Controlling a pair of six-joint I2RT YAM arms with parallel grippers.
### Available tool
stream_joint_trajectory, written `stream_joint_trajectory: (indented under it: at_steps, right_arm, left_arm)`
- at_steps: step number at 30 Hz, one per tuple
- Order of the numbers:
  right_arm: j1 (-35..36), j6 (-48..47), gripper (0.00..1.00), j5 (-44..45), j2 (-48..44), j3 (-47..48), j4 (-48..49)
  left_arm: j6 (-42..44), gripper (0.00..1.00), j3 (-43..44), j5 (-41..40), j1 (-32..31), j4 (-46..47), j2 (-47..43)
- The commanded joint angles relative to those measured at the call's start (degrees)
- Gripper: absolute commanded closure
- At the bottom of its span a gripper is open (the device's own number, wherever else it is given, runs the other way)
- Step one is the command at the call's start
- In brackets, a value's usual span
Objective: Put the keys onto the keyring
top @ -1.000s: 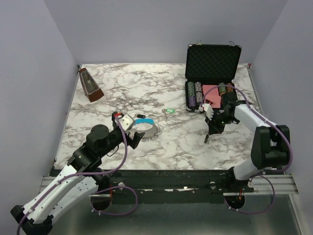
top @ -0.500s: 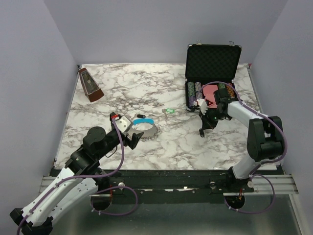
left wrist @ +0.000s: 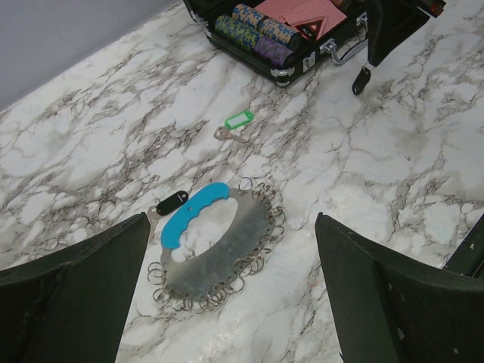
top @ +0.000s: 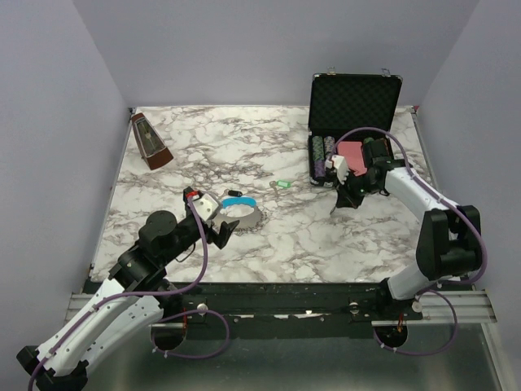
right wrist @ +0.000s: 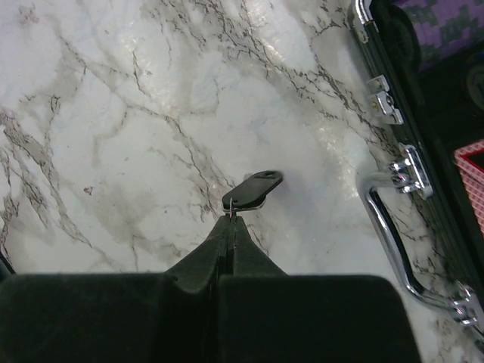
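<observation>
Right end effector [right wrist: 229,219]: pinched shut on black key [right wrist: 253,189].
Left end effector [top: 216,221]: wide open, empty, over keyring [left wrist: 219,242].
Remaining: green key [left wrist: 238,121] loose on surface [top: 285,236]; threading not done.

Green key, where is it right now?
In the top view the green key lies on the table near the middle, between the keyring to its left and the open black case to its right.
</observation>
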Motion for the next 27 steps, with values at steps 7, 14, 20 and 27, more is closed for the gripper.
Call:
stream_joint_trajectory:
  at_steps: [7, 14, 20, 27]
  right_arm:
    - [-5.9, -7.22, 0.99, 6.38, -7.22, -0.11, -9.54]
    - [-8.63, -10.21, 0.99, 13.4, -7.49, -0.54, -13.59]
    - [-8.63, -10.74, 0.99, 11.32, -1.62, 1.03, -15.26]
    - [-8.28, -9.69, 0.99, 6.48, 3.14, 4.19, -15.09]
  left_arm:
    - [0.63, 0.01, -0.6, 0.29, 0.39, -0.32, -0.09]
    - [0.63, 0.01, -0.43, 0.64, 0.39, -0.32, -0.35]
    - [0.54, 0.01, -0.51, 1.08, 0.3, -0.32, -0.53]
    - [0.63, 0.01, -0.51, 0.91, 0.39, -0.4, -0.62]
